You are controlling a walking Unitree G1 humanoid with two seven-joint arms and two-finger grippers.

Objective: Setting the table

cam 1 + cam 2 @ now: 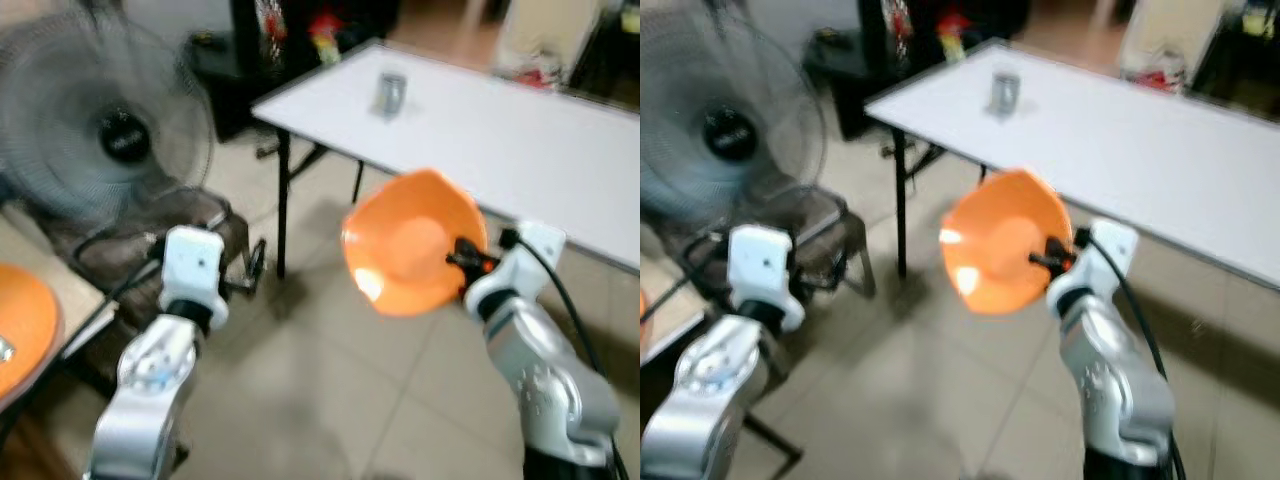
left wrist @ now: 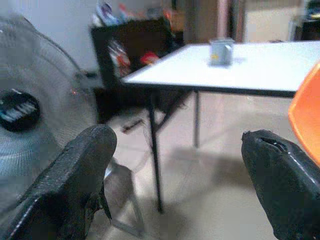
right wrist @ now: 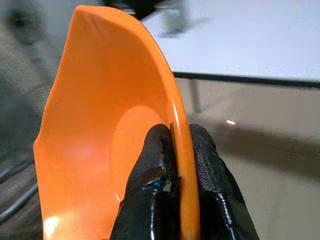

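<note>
While the right gripper (image 3: pixel 175 145) pinched the orange bowl (image 1: pixel 412 243) by its rim, the left gripper (image 2: pixel 175 180) stood wide open, empty, short of the white table (image 1: pixel 520 140).

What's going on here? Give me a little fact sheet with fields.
Held item: orange bowl, tilted on edge
Right gripper: fingers pinch the bowl's rim, one inside, one outside
Left gripper: open, holding nothing
White table: ahead, bowl not yet on it
On table: small metal cup
Nearby: standing fan to the robot's left
Floor: tiled
</note>
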